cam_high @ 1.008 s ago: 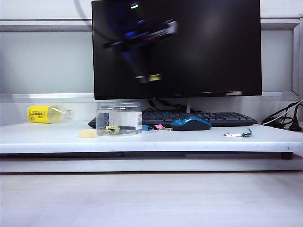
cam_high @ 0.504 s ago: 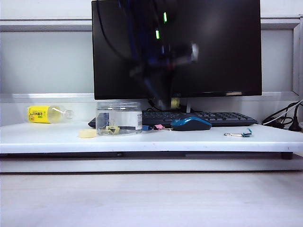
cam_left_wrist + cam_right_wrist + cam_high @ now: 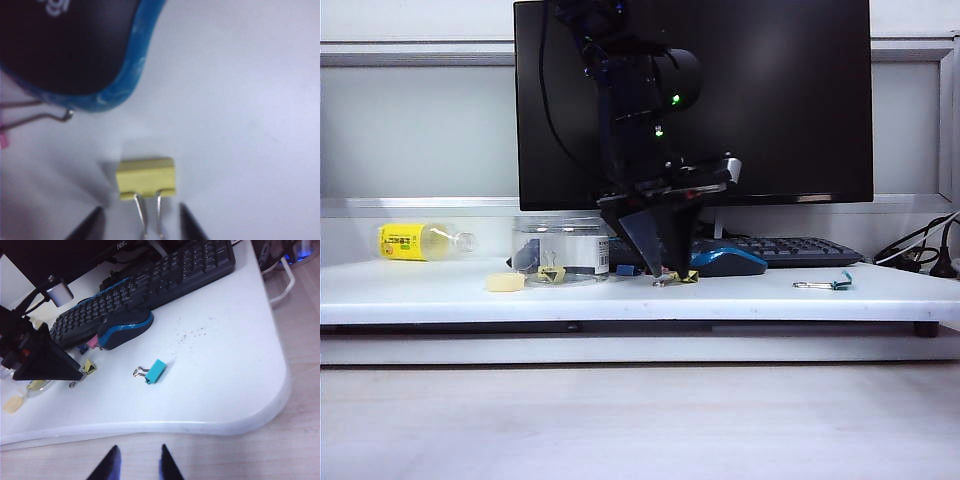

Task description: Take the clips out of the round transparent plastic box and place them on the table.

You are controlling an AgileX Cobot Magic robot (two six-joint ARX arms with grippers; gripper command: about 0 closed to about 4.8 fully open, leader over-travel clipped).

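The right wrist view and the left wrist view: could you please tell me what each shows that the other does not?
Only the right wrist view shows the teal clip, the keyboard, the table edge and the open right gripper held off the table. Only the left wrist view shows the left gripper open around the yellow clip's wire handles. Both show that clip and the mouse.

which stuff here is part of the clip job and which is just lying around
Job:
- yellow clip on the table, between the open left gripper jaws
- round transparent plastic box
- pink clip

Lying about:
- mouse
- keyboard
- teal clip
- bottle
- disc
- monitor
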